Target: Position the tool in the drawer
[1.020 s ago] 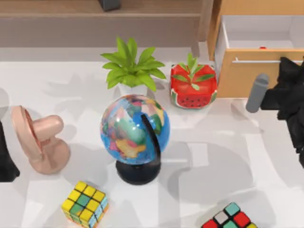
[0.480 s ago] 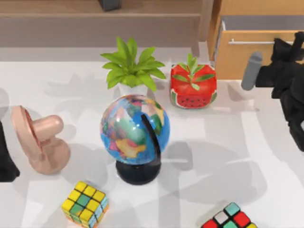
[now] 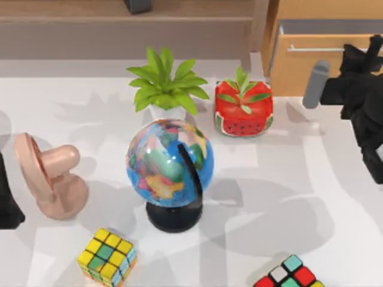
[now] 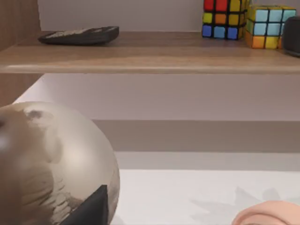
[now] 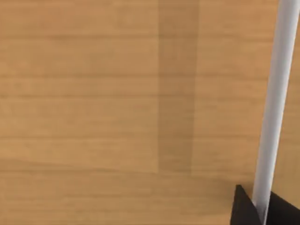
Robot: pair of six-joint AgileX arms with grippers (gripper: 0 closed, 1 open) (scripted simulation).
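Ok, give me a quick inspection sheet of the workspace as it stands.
Surface: white table, shadowed, no spills.
Job's things: drawer pushed almost fully in; its inside is hidden, so the stapler can't be confirmed.
Clutter: globe, green plant, watermelon pot, pink fan, two Rubik's cubes.
Grippers: right gripper clamped on the drawer handle; left arm parked at the table's left edge.
Cables: nothing seen.
Surroundings: shelf unit behind the table, holding a dark flat device and two more cubes.
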